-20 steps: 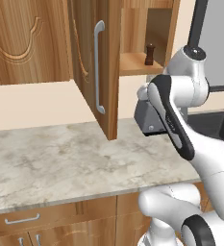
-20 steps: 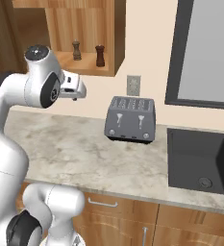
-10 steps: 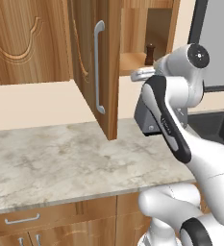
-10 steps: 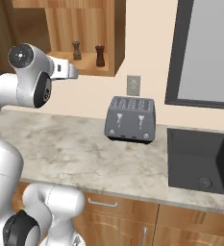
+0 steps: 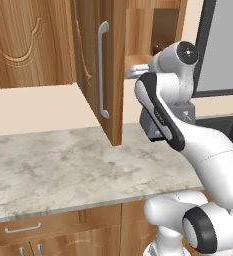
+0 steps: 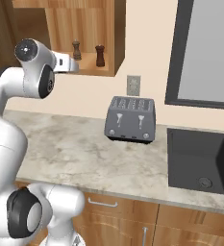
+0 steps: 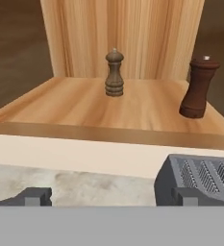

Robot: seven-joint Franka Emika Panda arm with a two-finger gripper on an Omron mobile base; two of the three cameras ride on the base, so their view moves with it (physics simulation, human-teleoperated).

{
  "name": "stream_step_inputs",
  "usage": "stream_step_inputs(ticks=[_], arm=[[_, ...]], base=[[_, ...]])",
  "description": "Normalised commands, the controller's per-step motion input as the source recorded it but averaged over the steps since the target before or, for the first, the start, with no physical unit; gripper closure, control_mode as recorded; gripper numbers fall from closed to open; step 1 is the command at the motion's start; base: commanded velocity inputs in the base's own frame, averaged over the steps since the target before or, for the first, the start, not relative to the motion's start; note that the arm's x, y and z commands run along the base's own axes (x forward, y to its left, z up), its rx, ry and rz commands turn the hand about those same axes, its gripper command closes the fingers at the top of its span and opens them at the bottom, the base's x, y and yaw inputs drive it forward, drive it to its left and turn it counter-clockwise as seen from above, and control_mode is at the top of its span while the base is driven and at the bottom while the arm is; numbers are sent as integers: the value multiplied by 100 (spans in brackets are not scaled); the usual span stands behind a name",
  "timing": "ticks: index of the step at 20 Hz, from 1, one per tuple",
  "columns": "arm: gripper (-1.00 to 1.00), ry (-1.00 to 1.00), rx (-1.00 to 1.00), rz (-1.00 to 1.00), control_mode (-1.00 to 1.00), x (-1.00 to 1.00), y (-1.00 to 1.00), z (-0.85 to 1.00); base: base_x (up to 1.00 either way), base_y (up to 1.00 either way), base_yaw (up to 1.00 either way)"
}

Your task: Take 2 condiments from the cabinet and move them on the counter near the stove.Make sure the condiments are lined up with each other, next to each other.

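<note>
End effector (image 7: 111, 196) spread wide and empty, raised before the open cabinet (image 6: 84, 29).

Its two dark fingertips (image 7: 34, 196) sit far apart, well short of the cabinet shelf (image 7: 108, 108). On that shelf stand both shakers (upright, apart from each other): the brown pepper mill (image 7: 114, 73) further back, the dark reddish-brown shaker (image 7: 198, 87) nearer the edge. Below, a grey toaster (image 6: 130, 119) rests on the marbled surface (image 6: 84, 153), beside the black sink (image 6: 200, 161).

Two shakers (image 6: 88, 53) stand apart on the open cabinet (image 6: 87, 36) shelf — grey toaster (image 6: 130, 119) on the counter (image 6: 75, 149) below
</note>
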Motion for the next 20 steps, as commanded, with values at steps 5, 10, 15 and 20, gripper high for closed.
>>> stream_step_inputs(ticks=[5, 10, 15, 20], arm=[[-100, 0, 0, 0, -100, 51, 3, 1], [-100, 0, 0, 0, -100, 60, 5, 10], [-100, 0, 0, 0, -100, 66, 7, 13], [-100, 0, 0, 0, -100, 58, 7, 9]], base=[[0, 0, 0], [0, 0, 0], [0, 0, 0], [0, 0, 0]])
